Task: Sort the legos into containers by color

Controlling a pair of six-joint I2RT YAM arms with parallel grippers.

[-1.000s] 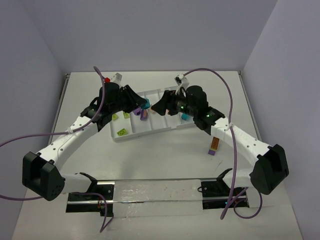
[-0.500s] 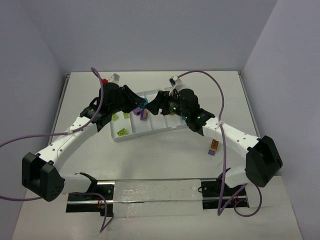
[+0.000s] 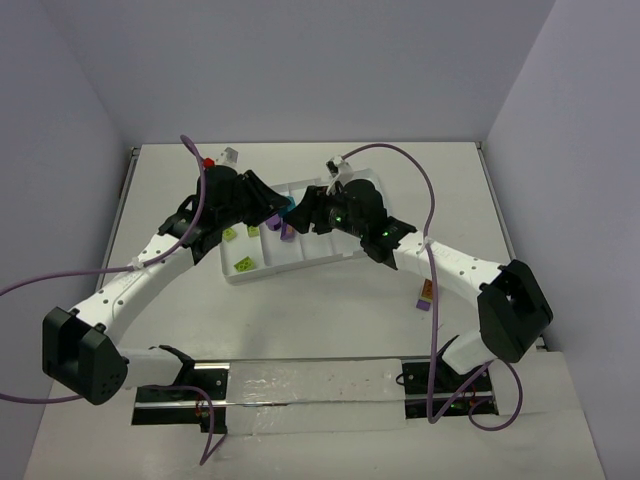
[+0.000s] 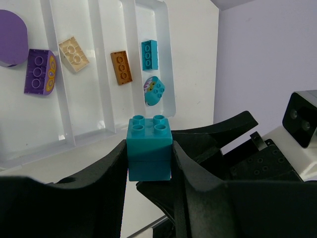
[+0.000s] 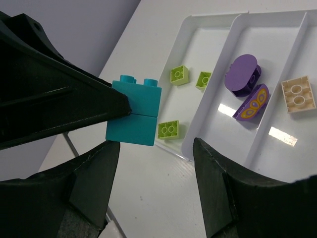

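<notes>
The white matte table (image 3: 330, 330) is quiet, but the arms are meeting above it! Within the last second the right arm has swung left across the tray (image 3: 300, 264), right up to its partner. That tray is glossy moulded plastic with long parallel lanes and low walls, set toward the table's far edge.

The left gripper (image 4: 148, 153) stays clamped hard on the teal block (image 4: 149, 148), two square studded bricks stacked, smooth and rigid, held in the air above the tray. The right gripper (image 5: 154, 144) has its jaws partway apart and narrowing, flanking that block and gripping nothing yet.

It looks like a handover, bound for the tray's right-end lane where a teal brick (image 4: 149, 54) lies. Lime bricks (image 5: 179, 75) fill the left-end lane.
</notes>
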